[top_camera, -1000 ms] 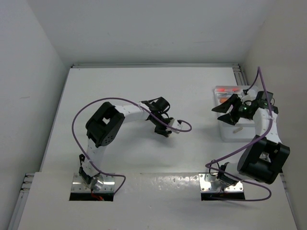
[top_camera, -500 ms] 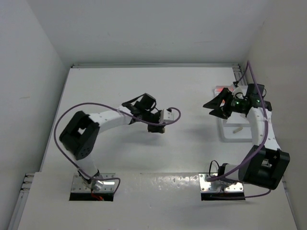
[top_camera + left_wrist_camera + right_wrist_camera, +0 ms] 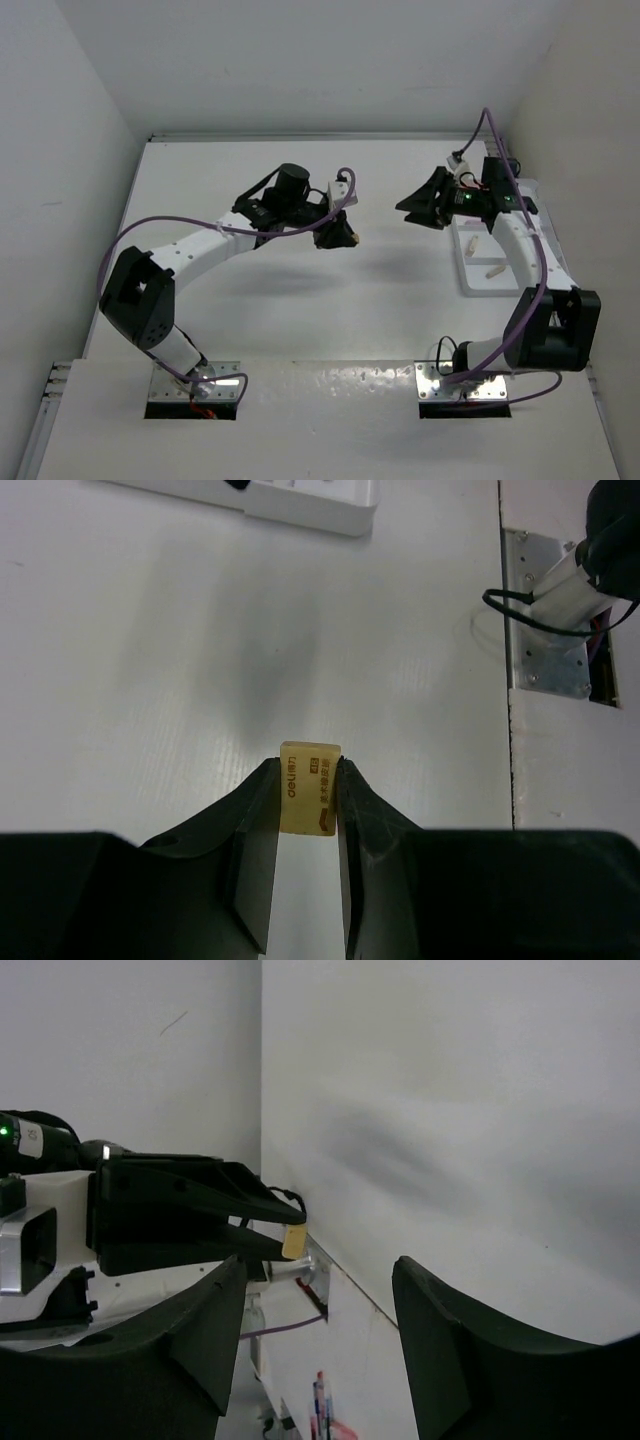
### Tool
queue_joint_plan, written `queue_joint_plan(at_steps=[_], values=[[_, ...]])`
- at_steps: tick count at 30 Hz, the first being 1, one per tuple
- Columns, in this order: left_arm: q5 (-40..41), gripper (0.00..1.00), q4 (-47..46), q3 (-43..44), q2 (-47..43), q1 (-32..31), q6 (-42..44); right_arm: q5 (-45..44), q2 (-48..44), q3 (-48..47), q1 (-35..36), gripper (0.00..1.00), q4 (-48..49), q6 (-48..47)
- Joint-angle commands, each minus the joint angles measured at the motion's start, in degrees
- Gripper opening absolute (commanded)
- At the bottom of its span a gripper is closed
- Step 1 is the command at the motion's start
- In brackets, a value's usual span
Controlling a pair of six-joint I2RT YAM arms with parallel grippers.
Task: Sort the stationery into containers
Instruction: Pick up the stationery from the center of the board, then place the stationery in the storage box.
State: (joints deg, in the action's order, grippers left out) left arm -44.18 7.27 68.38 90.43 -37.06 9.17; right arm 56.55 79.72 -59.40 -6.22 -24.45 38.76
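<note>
Tan eraser [image 3: 308, 800]: clamped betw. the two fingers of left tool, upright, face w/ orange print toward the wrist cam, top edge poking just past the fingertips. Held off the table, about mid-table, slightly to the far side. Right wrist cam also shows it, a small tan block at the tip of left tool.
Left tool [image 3: 340, 236]: fingers [image 3: 255, 830] pressed onto both sides of tan eraser; tips point right, toward right tool. Raised, w/ its shadow on the table below.
Right tool [image 3: 412, 208]: fingers [image 3: 200, 1310] spread apart, nothing betw. them. Points left, facing left tool, w/ a clear gap betw. the two. Raised, just left of the tray's far end.
Tray [image 3: 466, 286]: white, shallow, on the table at the right side, long axis running near to far. Right arm passes over it and hides most of the far half.
Pale pieces [image 3: 495, 268]: two small ones lying inside the tray, toward its near half, apart from each other. Too small to tell what they are.
Pens [image 3: 320, 1400]: thin dark and red sticks at the bottom edge of right wrist view. Blurred; can't tell what they rest in.
Table [image 3: 400, 300]: white, walls on three sides.
Left arm [image 3: 200, 245]: stretched from the near-left base out to mid-table, purple cable looping along it.
</note>
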Motion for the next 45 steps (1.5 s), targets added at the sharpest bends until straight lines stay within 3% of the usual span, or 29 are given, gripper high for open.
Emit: queue_joint_plan(at_steps=[1,9,23,31,32,34,35,36,37,39,42,45], values=[[-1.26,0.00,-1.29,3.69,-0.43,0.06,-3.63,2.51,-0.18,-1.16,3.13,0.60,4.58,2.81],[-0.03,0.00,-0.32,6.15,0.97,-0.73,-3.28,1.10,3.50,-1.15,10.43,0.51,2.92,0.61],[1.82,0.00,1.70,9.23,3.08,-2.58,-1.70,1.02,8.78,-5.11,17.55,0.54,1.34,-1.50],[2.52,0.00,1.87,9.23,2.82,-2.41,-1.43,0.57,9.84,-4.41,19.05,0.25,0.72,-2.46],[2.44,0.00,1.87,9.23,2.73,-2.32,-1.43,0.49,9.66,-4.06,19.31,0.16,0.80,-2.81],[2.61,0.00,1.87,9.32,2.47,-2.14,-1.52,0.31,9.40,-3.97,19.58,0.07,0.46,-3.16],[2.70,0.04,2.13,9.32,2.47,-2.05,-1.52,0.31,9.40,-3.97,19.58,0.00,0.10,-3.86],[2.87,0.12,2.14,9.32,2.38,-1.88,-1.52,0.05,9.22,-4.15,19.49,0.00,-0.59,-4.48],[3.75,0.36,2.31,9.14,2.21,-1.53,-1.70,-0.13,8.87,-4.58,19.14,0.00,-2.25,-5.44],[5.59,0.58,2.75,8.88,1.77,-1.00,-2.66,-0.48,8.35,-4.85,16.95,0.00,-4.63,-7.55],[6.92,0.71,4.07,8.61,1.24,1.97,-3.72,-0.83,7.47,-6.34,11.24,0.00,-11.64,-13.43],[6.65,0.75,4.95,7.39,0.45,4.96,-3.81,-2.50,6.85,-8.36,1.94,0.00,-19.64,-21.95]])
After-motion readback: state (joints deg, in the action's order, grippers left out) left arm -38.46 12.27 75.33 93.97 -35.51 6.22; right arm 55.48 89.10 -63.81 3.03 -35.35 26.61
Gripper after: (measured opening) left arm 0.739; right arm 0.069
